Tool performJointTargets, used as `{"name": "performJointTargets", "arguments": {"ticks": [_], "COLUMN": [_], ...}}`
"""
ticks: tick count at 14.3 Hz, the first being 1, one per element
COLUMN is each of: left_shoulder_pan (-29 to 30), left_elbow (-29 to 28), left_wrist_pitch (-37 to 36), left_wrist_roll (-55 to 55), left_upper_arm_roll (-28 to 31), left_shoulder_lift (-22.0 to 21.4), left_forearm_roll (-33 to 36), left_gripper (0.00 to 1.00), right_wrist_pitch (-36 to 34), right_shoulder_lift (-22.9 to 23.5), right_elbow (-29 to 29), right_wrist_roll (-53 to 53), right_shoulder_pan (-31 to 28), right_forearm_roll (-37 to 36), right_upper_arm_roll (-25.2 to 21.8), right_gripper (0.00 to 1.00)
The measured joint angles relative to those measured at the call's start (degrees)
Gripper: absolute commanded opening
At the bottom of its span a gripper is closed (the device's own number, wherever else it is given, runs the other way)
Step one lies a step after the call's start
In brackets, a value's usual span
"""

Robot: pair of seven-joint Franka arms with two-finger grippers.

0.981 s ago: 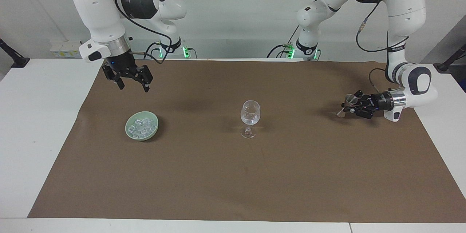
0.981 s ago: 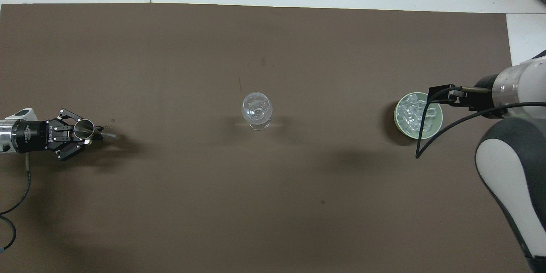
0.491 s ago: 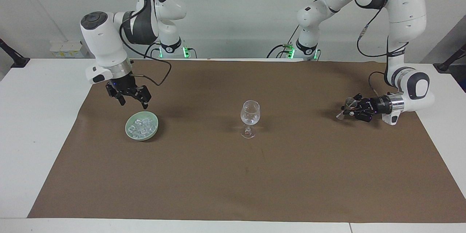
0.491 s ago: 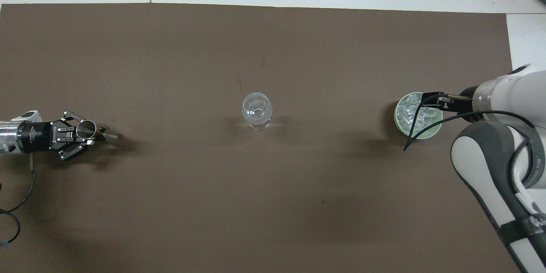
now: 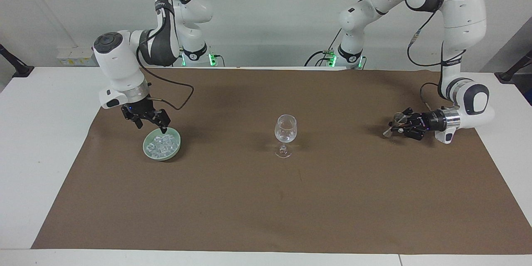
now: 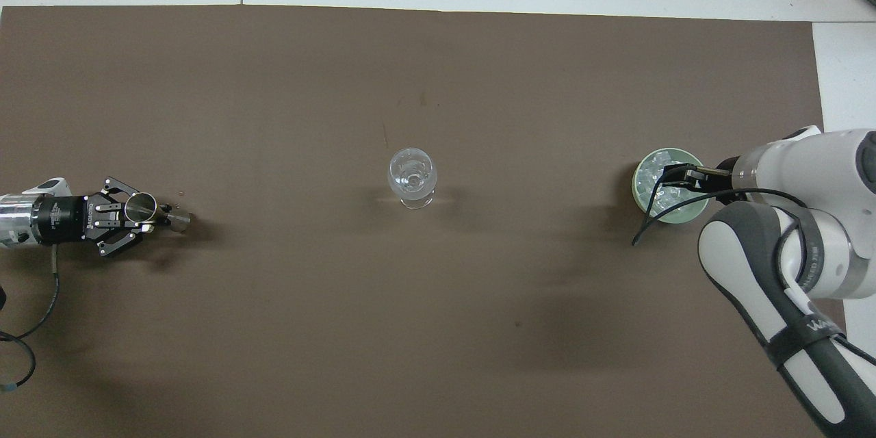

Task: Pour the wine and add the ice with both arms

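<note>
A clear stemmed wine glass (image 5: 285, 131) (image 6: 412, 174) stands upright at the middle of the brown mat. Toward the right arm's end sits a pale green bowl (image 5: 146, 149) (image 6: 691, 209) holding several ice cubes (image 5: 163, 144) (image 6: 649, 181). My right gripper (image 5: 153, 128) (image 6: 674, 176) is open just above the bowl's robot-side rim, one fingertip down at the ice. At the left arm's end, my left gripper (image 5: 397, 125) (image 6: 147, 212) lies level and low over the mat, shut on a small metal cup (image 5: 392, 128) (image 6: 140, 205) tipped on its side. I cannot tell whether either vessel holds wine.
The brown mat (image 5: 266, 199) covers most of the white table (image 5: 37, 141). A black cable (image 6: 650, 222) loops from the right wrist over the bowl's edge. The right arm's forearm (image 6: 773, 274) fills that corner of the overhead view.
My right gripper has come down from high above the mat to the ice bowl's rim, staying open. My left gripper has sunk a little with the cup.
</note>
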Motion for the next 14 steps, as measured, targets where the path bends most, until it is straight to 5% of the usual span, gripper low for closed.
{"name": "performJointTargets", "arguments": {"ticks": [7,10,12,14], "left_shoulder_pan": [0.0,0.0,0.0,0.0], "left_elbow": [0.3,0.8,1.1,1.5], "left_wrist_pitch": [0.0,0.0,0.0,0.0], "left_wrist_roll": [0.0,0.0,0.0,0.0], "left_upper_arm_roll": [0.0,0.0,0.0,0.0], "left_shoulder_lift": [0.8,1.2,1.5,1.9], "left_forearm_roll": [0.0,0.1,0.4,0.5], "left_gripper": [0.00,0.00,0.00,0.00], "right_wrist_pitch": [5.5,6.3,6.3,6.3], "right_shoulder_lift": [1.4,1.7,1.8,2.1], "right_elbow": [-4.4,-5.0,-5.0,-5.0], "right_wrist_roll": [0.1,0.1,0.1,0.1], "right_shoulder_pan": [1.6,1.7,1.7,1.6], "right_forearm_roll": [0.0,0.0,0.0,0.0], "right_upper_arm_roll": [0.3,0.3,0.2,0.2], "right_gripper": [0.91,0.79,0.53,0.12]}}
